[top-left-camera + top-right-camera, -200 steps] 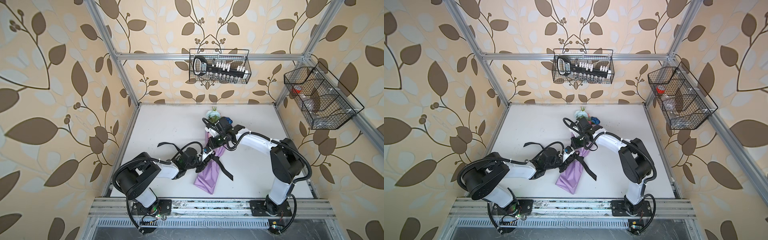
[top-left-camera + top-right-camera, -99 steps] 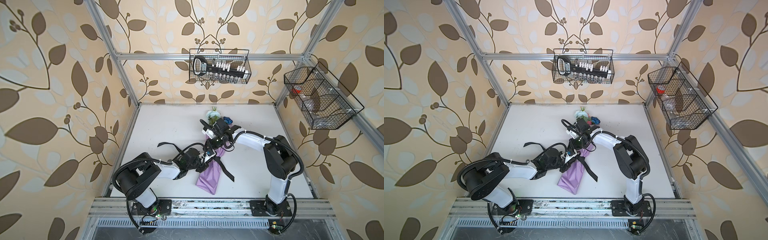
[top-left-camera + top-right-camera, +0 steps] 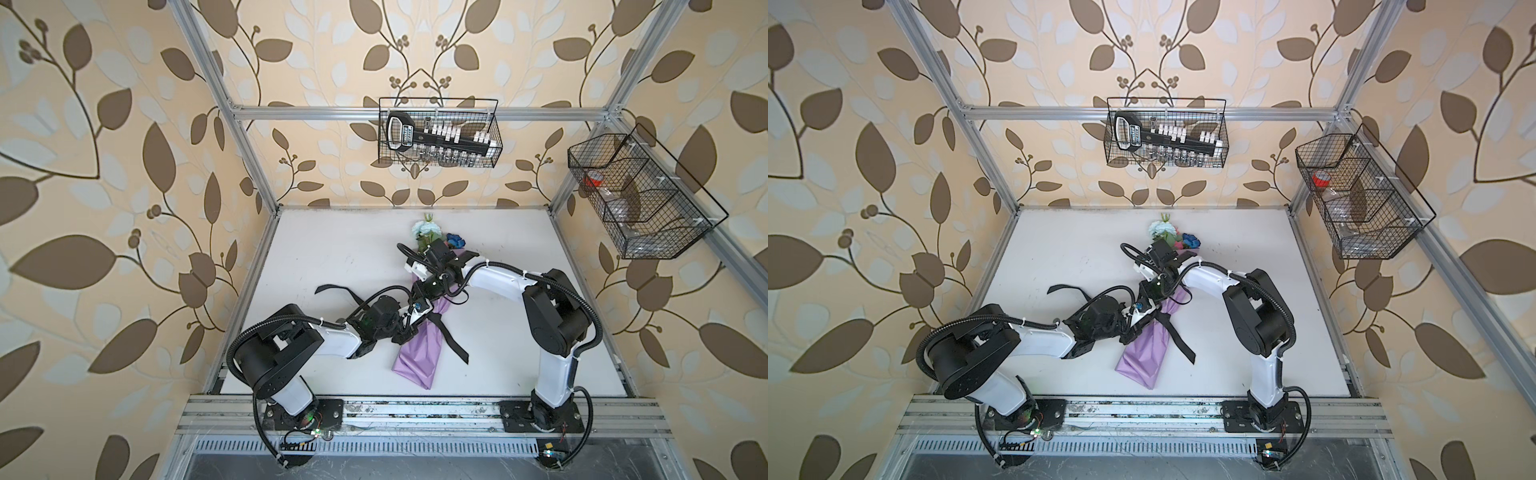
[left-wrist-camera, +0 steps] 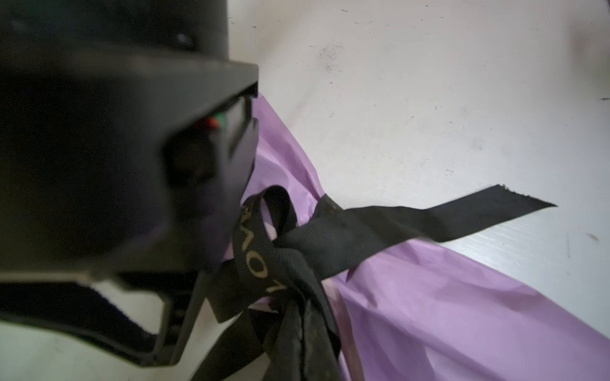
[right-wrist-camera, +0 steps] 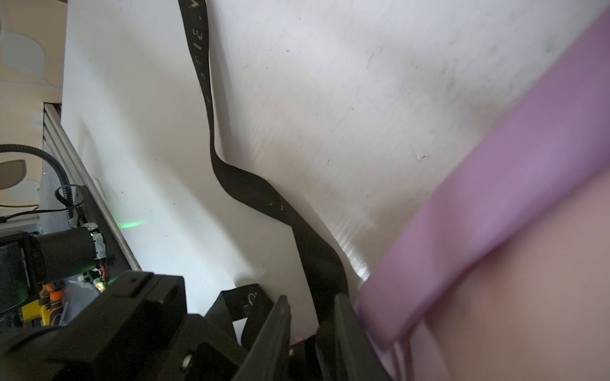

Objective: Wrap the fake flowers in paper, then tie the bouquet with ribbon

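The bouquet of fake flowers lies on the white table in both top views, with its blooms (image 3: 424, 229) to the back and its lilac wrapping (image 3: 417, 358) (image 3: 1141, 362) to the front. A black ribbon (image 3: 452, 341) (image 3: 1177, 338) is looped and knotted round its middle (image 4: 389, 227). My left gripper (image 3: 409, 327) (image 4: 305, 325) is shut on ribbon strands beside the knot. Just behind it, my right gripper (image 3: 419, 291) (image 5: 310, 316) stands open by a narrow gap. The ribbon (image 5: 251, 188) runs down against one finger (image 5: 341, 316), next to the lilac paper (image 5: 495, 198).
One loose ribbon tail (image 3: 336, 289) lies to the left on the table (image 3: 332, 249), another to the right (image 4: 495, 204). Wire baskets hang on the back wall (image 3: 438, 137) and the right wall (image 3: 642, 199). An aluminium rail (image 3: 415, 419) runs along the front edge.
My right gripper has come forward along the bouquet towards the left gripper, and its jaws have parted. The left gripper holds still, shut on the ribbon.
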`<action>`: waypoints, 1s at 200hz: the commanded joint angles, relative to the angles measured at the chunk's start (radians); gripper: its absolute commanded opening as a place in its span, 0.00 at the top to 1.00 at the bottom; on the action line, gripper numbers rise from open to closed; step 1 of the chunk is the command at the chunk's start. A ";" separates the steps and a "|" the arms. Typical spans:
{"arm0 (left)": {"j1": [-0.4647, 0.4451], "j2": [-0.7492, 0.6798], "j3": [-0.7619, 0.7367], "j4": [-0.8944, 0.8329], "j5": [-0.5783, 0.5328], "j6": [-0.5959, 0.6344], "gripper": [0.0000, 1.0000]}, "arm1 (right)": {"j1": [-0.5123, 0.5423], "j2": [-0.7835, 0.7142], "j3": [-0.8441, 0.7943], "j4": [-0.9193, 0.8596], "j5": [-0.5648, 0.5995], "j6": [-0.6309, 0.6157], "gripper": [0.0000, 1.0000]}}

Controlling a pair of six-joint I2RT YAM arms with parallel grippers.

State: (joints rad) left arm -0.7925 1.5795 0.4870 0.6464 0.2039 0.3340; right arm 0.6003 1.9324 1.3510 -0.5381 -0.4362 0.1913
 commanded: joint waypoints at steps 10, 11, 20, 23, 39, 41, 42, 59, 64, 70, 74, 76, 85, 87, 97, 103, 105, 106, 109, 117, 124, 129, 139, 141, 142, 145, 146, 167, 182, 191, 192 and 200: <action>-0.007 -0.002 0.025 -0.007 -0.002 0.014 1.00 | 0.006 -0.001 0.036 -0.025 0.038 -0.026 0.70; -0.007 -0.002 0.025 -0.007 -0.002 0.014 1.00 | 0.006 -0.001 0.036 -0.025 0.038 -0.026 0.70; -0.007 -0.003 0.027 -0.008 0.000 0.015 1.00 | 0.006 -0.001 0.032 -0.025 0.039 -0.028 0.70; -0.007 -0.003 0.027 -0.007 -0.001 0.015 1.00 | 0.005 -0.001 0.032 -0.025 0.039 -0.028 0.70; -0.008 -0.002 0.027 -0.010 0.002 0.014 1.00 | 0.005 -0.005 0.030 -0.025 0.051 -0.032 0.70; -0.008 -0.001 0.027 -0.010 0.002 0.014 1.00 | 0.006 -0.005 0.028 -0.026 0.053 -0.032 0.70; -0.008 0.000 0.027 -0.010 0.002 0.014 1.00 | 0.006 -0.006 0.027 -0.025 0.054 -0.032 0.70; -0.008 0.004 0.028 -0.011 0.007 0.012 1.00 | 0.005 -0.015 0.029 -0.024 0.069 -0.040 0.70; -0.008 0.004 0.028 -0.010 0.009 0.012 1.00 | 0.006 -0.018 0.029 -0.023 0.070 -0.043 0.70; -0.008 0.006 0.029 -0.010 0.008 0.009 1.00 | 0.006 -0.019 0.030 -0.023 0.069 -0.043 0.70; -0.008 0.007 0.028 -0.011 0.008 0.008 1.00 | 0.005 -0.018 0.030 -0.023 0.069 -0.044 0.70; -0.008 0.007 0.030 -0.011 0.009 0.008 1.00 | 0.005 -0.017 0.030 -0.023 0.069 -0.044 0.69; -0.008 0.009 0.030 -0.011 0.011 0.006 1.00 | 0.006 -0.012 0.030 -0.025 0.064 -0.040 0.69; -0.008 0.008 0.031 -0.011 0.011 0.005 1.00 | 0.006 -0.011 0.030 -0.024 0.064 -0.041 0.69; -0.008 0.008 0.033 -0.012 0.008 0.004 1.00 | 0.005 -0.003 0.027 -0.028 0.059 -0.038 0.69; -0.008 0.008 0.032 -0.011 0.008 0.004 1.00 | 0.005 -0.002 0.023 -0.028 0.056 -0.039 0.69; -0.008 0.007 0.032 -0.011 0.008 0.004 1.00 | 0.006 0.000 0.022 -0.028 0.056 -0.039 0.69; -0.009 0.007 0.032 -0.011 0.007 0.004 1.00 | 0.005 0.000 0.021 -0.028 0.056 -0.039 0.69; -0.008 0.007 0.032 -0.011 0.008 0.003 1.00 | 0.005 0.001 0.018 -0.029 0.056 -0.039 0.69; -0.008 0.006 0.033 -0.012 0.006 0.005 1.00 | 0.005 0.002 0.009 -0.032 0.057 -0.042 0.68; -0.008 0.004 0.032 -0.014 0.005 0.006 1.00 | 0.005 0.003 0.005 -0.039 0.064 -0.042 0.67; -0.008 0.002 0.032 -0.014 0.006 0.008 1.00 | 0.006 0.002 0.001 -0.043 0.072 -0.043 0.66; -0.008 0.003 0.033 -0.018 0.008 0.010 1.00 | 0.006 -0.002 -0.003 -0.048 0.083 -0.045 0.66; -0.008 0.005 0.033 -0.019 0.008 0.010 1.00 | 0.006 -0.005 -0.004 -0.049 0.085 -0.044 0.66; -0.008 0.004 0.033 -0.019 0.008 0.010 1.00 | 0.006 -0.005 -0.004 -0.049 0.085 -0.044 0.66; -0.008 0.004 0.033 -0.019 0.009 0.010 1.00 | 0.006 -0.007 -0.006 -0.050 0.086 -0.044 0.65; -0.008 0.004 0.033 -0.019 0.009 0.010 1.00 | 0.006 -0.008 -0.006 -0.051 0.086 -0.044 0.65; -0.008 0.011 0.037 -0.025 0.014 0.012 1.00 | 0.006 -0.022 0.003 -0.057 0.096 -0.046 0.65; -0.008 0.013 0.039 -0.027 0.016 0.008 1.00 | 0.006 -0.026 0.007 -0.060 0.095 -0.047 0.65; -0.009 0.013 0.038 -0.026 0.014 0.009 1.00 | 0.006 -0.023 0.007 -0.061 0.099 -0.047 0.64; -0.009 0.013 0.038 -0.026 0.014 0.009 1.00 | 0.006 -0.023 0.007 -0.061 0.100 -0.046 0.64; -0.010 0.012 0.038 -0.028 0.013 0.010 1.00 | 0.006 -0.020 0.006 -0.064 0.103 -0.046 0.64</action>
State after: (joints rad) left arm -0.7929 1.5852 0.4980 0.6147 0.2020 0.3344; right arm 0.6003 1.9312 1.3560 -0.5629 -0.3614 0.1619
